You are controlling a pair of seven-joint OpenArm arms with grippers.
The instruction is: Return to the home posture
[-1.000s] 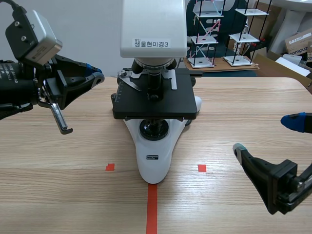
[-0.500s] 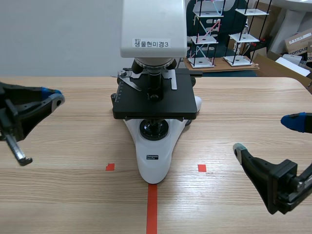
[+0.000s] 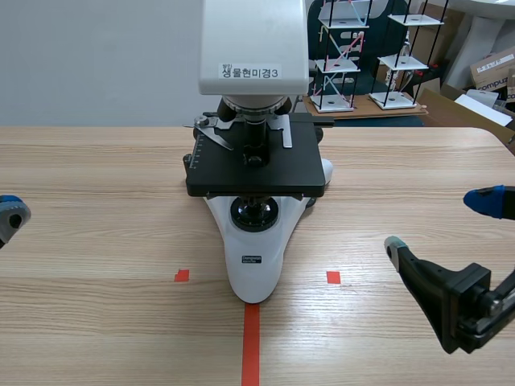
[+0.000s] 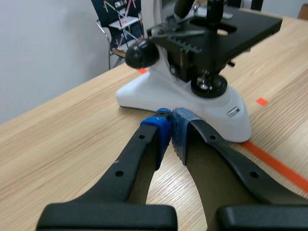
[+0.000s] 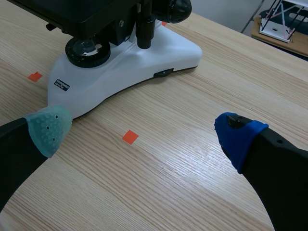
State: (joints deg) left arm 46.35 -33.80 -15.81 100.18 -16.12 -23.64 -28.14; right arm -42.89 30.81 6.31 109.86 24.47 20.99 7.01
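Left gripper (image 4: 171, 126) first: I'm clenched on nothing, blue pads (image 4: 182, 131) pressed tip to tip, hanging low over the table (image 4: 57, 144). Just ahead of my tips sits the microscope (image 4: 202, 72). Its white base is nearest me, a black knob (image 4: 139, 53) faces my side, and the black stage (image 4: 240, 24) is up above. An orange-red line (image 4: 276, 166) runs out from the base, beside one of my fingers. In the scene view only my tip shows at the edge, well apart from the microscope.

Now my right gripper (image 5: 144, 132): released, fingers spread wide, the grey-green pad (image 5: 48, 130) on one and the blue pad (image 5: 238, 137) on the other. Between them lie bare wood and one small tape square (image 5: 130, 137). The microscope's base is ahead of the grey-green finger, near it but not touching. From the scene camera this arm sits low, with open table between my tips and the microscope.

Farther out, past the stage, the white head (image 3: 253, 44) carries a printed label (image 3: 251, 71). Beyond the table stand wire racks (image 3: 346, 56) and a cardboard box (image 3: 491, 68).
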